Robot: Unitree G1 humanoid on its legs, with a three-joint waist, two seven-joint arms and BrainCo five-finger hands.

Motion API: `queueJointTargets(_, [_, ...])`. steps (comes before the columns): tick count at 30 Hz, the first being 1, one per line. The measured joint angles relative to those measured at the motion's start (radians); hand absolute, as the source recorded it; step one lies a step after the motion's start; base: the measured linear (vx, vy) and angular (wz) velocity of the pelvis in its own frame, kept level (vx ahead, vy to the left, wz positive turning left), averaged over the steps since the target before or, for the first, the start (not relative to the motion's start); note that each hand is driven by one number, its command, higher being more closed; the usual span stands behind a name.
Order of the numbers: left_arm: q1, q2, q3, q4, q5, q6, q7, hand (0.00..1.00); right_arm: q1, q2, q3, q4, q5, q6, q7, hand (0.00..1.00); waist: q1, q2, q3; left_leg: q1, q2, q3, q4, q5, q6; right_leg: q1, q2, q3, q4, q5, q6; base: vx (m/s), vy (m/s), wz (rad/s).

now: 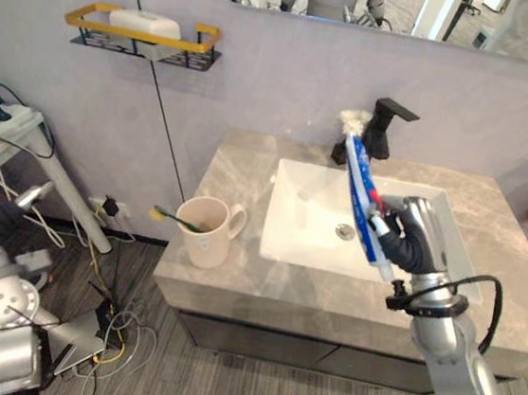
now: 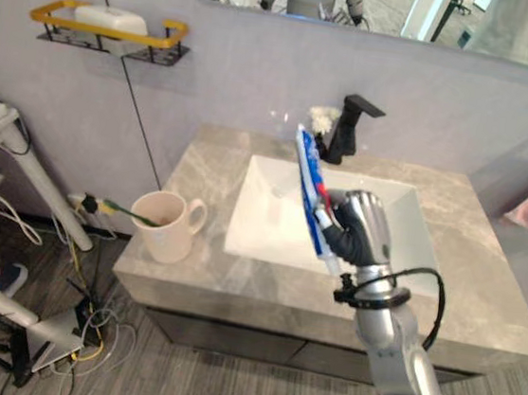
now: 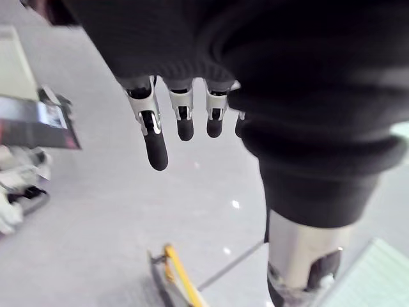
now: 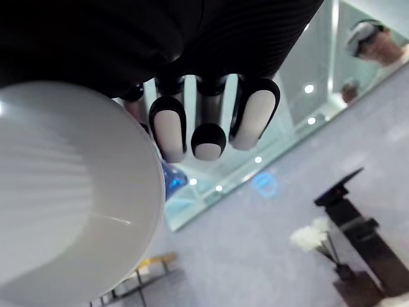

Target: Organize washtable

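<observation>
1. We see our right hand [image 1: 414, 238] clenched round the toothpaste tube [image 1: 359, 185], held tilted above the sink [image 1: 291, 215];
2. the mug [image 1: 204, 236], a toothbrush [image 1: 172, 217] in it, stands left of the sink;
3. our left hand [image 3: 156, 150] is moving, wide open, holding nothing.

Right hand [image 1: 412, 237] wore dark ribbed cover; arm [image 1: 452, 357] was silver-grey. Left hand [image 3: 185, 125] had silver fingers, dark tips.

A bathroom corner here, white sink [image 1: 301, 211] sunk in a grey stone worktop [image 1: 225, 284], black tap [image 1: 382, 127] behind, mirror [image 1: 409, 9] up on the wall, yellow-railed shelf [image 1: 89, 16] with soap [image 1: 145, 23], mug [image 1: 204, 238] holding a toothbrush [image 1: 174, 217].
</observation>
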Motion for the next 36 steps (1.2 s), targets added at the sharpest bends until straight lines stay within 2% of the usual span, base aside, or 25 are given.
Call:
queueJointTargets(1, [0.0,0.0,-0.038,-0.046,-0.029,-0.025,-0.005,0.0,-0.021,-0.012,0.013,-0.003,0.013,0.0,0.0,1.0,0.0,0.001,-0.001,0.001,0.0,0.0,0.0,0.0,0.0,0.0,0.0,0.0,0.003,0.0,0.0,-0.05,-0.003,-0.01])
queueJointTargets(6, [-0.036,0.001,-0.134,-0.15,-0.161,-0.078,-0.052,0.0,-0.067,-0.055,0.074,-0.032,0.039,-0.018,0.0,1.0,0.0,0.014,-0.015,0.011,0.001,0.0,-0.002,0.002,0.0,0.009,0.0,0.001,0.003,0.0,0.0,-0.01,-0.001,0.0])
queueJointTargets(11, [-0.077,0.01,-0.227,-0.179,-0.29,-0.088,-0.111,0.0,-0.123,-0.085,0.115,-0.032,0.039,-0.019,-0.001,1.0,0.0,0.013,-0.017,0.017,0.0,-0.001,-0.009,0.008,0.001,0.017,0.0,0.0,0.004,0.0,0.0,-0.01,-0.004,0.0])
queueJointTargets(13, [-0.084,0.035,-0.281,-0.179,-0.384,-0.087,-0.146,0.0,-0.139,-0.095,0.139,-0.032,0.039,-0.016,-0.001,1.0,-0.001,0.007,-0.019,0.027,-0.003,-0.002,-0.033,0.023,-0.001,0.016,-0.002,-0.001,0.005,0.0,0.0,0.0,0.0,0.0])
queueJointTargets(19, [-0.125,0.094,-0.435,-0.172,-0.586,-0.057,-0.213,0.0,-0.205,-0.135,0.197,-0.03,0.038,0.003,-0.005,1.0,-0.002,0.006,-0.019,0.032,-0.003,0.0,-0.038,0.028,-0.001,0.014,-0.003,0.002,0.011,0.0,0.0,-0.04,-0.004,-0.01])
queueJointTargets(21, [-0.147,0.142,-0.508,-0.152,-0.666,-0.024,-0.242,0.0,-0.237,-0.155,0.227,-0.027,0.038,0.019,-0.023,1.0,-0.003,0.001,-0.02,0.034,-0.003,0.002,-0.051,0.034,-0.001,0.01,-0.003,0.003,0.011,0.0,0.0,-0.04,-0.005,-0.02])
queueJointTargets(24, [-0.197,0.202,-0.591,-0.094,-0.734,0.007,-0.266,0.0,-0.269,-0.176,0.263,-0.027,0.038,0.023,-0.033,1.0,-0.006,-0.008,-0.022,0.035,-0.004,0.003,-0.075,0.052,-0.003,-0.002,-0.003,0.004,0.013,0.001,-0.001,-0.02,-0.005,-0.01])
queueJointTargets(28, [-0.242,0.238,-0.67,-0.042,-0.81,0.033,-0.285,0.0,-0.286,-0.193,0.282,-0.026,0.038,0.025,-0.044,1.0,-0.01,-0.009,-0.023,0.049,-0.003,0.008,-0.091,0.056,-0.003,0.0,-0.003,0.007,0.013,0.001,-0.002,-0.01,-0.002,-0.03])
queueJointTargets(29, [-0.245,0.253,-0.683,-0.04,-0.828,0.042,-0.286,0.0,-0.301,-0.199,0.296,-0.026,0.038,0.028,-0.047,1.0,-0.022,-0.01,-0.023,0.051,-0.003,0.009,-0.095,0.057,-0.003,-0.001,-0.004,0.008,0.013,0.001,-0.002,0.0,0.0,0.0])
queueJointTargets(36, [-0.388,0.301,-0.8,0.036,-0.938,0.052,-0.284,0.0,-0.331,-0.231,0.352,-0.02,0.038,0.029,-0.048,1.0,-0.035,-0.017,-0.022,0.057,-0.003,0.013,-0.115,0.064,-0.005,-0.003,-0.003,0.009,0.012,0.003,-0.003,0.0,0.0,-0.01])
